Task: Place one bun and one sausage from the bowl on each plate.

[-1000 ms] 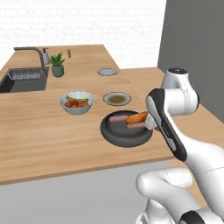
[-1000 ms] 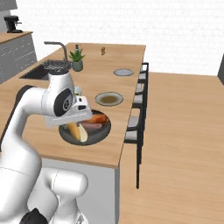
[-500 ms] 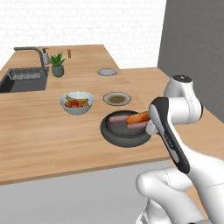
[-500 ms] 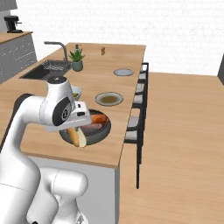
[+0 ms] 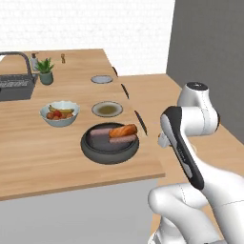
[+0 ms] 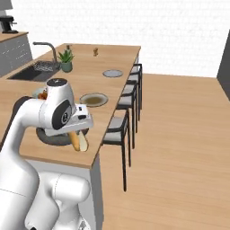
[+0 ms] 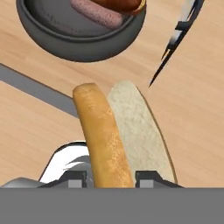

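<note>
My gripper [image 7: 111, 178] is shut on the golden yellow bun [image 7: 105, 140], which sticks out lengthwise from the fingers with its pale cut face to one side. In the right base view the bun [image 6: 80, 141] hangs below the gripper [image 6: 77, 134], just past the near rim of the dark bowl [image 6: 50, 138], over the counter's edge. The bowl [image 5: 90, 150] holds two pinkish sausages [image 5: 99, 131] and an orange-brown bun [image 5: 123, 129]. One sausage [image 7: 96, 15] lies in the bowl [image 7: 78, 50] in the hand view. Two plates [image 5: 107, 109] [image 5: 102, 79] sit behind the bowl, the nearer one brown inside.
A pale fruit bowl [image 5: 59, 113] stands left of the nearer plate. The sink [image 5: 14, 88] with its tap and a potted plant [image 5: 45, 71] are at the far left. Dark stools [image 6: 121, 126] line the counter's right side above wooden floor.
The arm has pulled back from over the bowl toward the counter's near right edge, carrying the golden bun out of the bowl. The jaws have narrowed a little on it.
</note>
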